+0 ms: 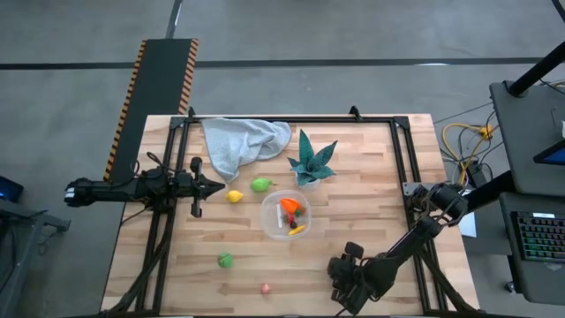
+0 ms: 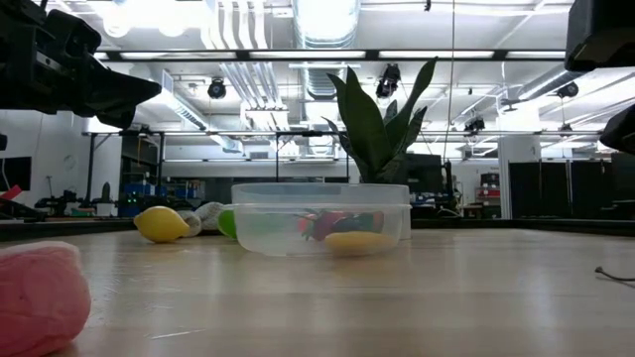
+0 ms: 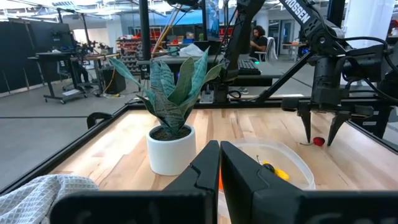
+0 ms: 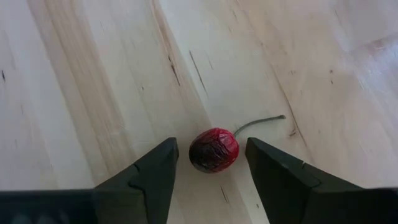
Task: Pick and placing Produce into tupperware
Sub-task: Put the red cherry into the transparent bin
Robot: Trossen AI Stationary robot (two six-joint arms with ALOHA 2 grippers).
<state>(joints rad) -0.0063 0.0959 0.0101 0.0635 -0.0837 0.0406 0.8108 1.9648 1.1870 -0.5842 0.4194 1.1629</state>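
Observation:
The round clear tupperware (image 1: pixel 287 215) sits mid-table and holds an orange carrot (image 1: pixel 289 207), a yellow piece (image 1: pixel 297 230) and red bits. On the wood lie a yellow lemon (image 1: pixel 235 196), two green pieces (image 1: pixel 261 185) (image 1: pixel 226 260) and a pink piece (image 1: pixel 265 288). My right gripper (image 4: pixel 211 152) is open near the table's near edge, pointing down. Its fingers stand on either side of a small dark red cherry (image 4: pixel 213 150) with a thin stem, with gaps on both sides. My left gripper (image 1: pixel 208 185) is shut and hovers left of the lemon.
A teal spiky plant in a white pot (image 1: pixel 311 162) stands just beyond the tupperware. A pale grey-blue cloth (image 1: pixel 240 141) lies bunched at the far edge. Black frame rails (image 1: pixel 402 168) run along the table's sides. People and desks show in the room beyond.

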